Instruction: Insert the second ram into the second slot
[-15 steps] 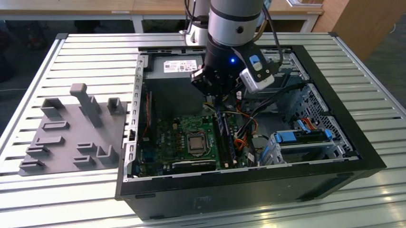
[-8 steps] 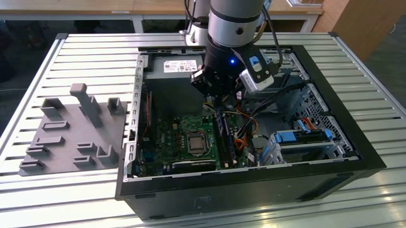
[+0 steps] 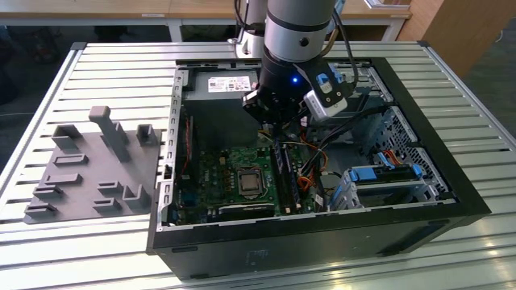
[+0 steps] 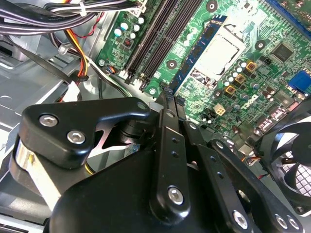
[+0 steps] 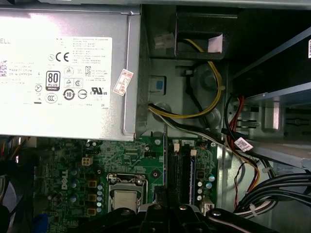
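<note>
Over motherboard slots (image 4: 155, 39), tool (image 4: 167, 99) clenched on blue second ram (image 4: 197, 51), white symbol-printed label (image 5: 73, 73) on grey power supply (image 5: 73, 22) beyond.

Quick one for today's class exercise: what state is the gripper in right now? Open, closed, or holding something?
The gripper: closed, holding the second ram, the thin blue stick between its fingertips.

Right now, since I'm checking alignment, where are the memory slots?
In the exterior view, the memory slots run along the motherboard just to the exterior view's right of the processor socket; the gripper hangs over their end nearest the power supply.
</note>
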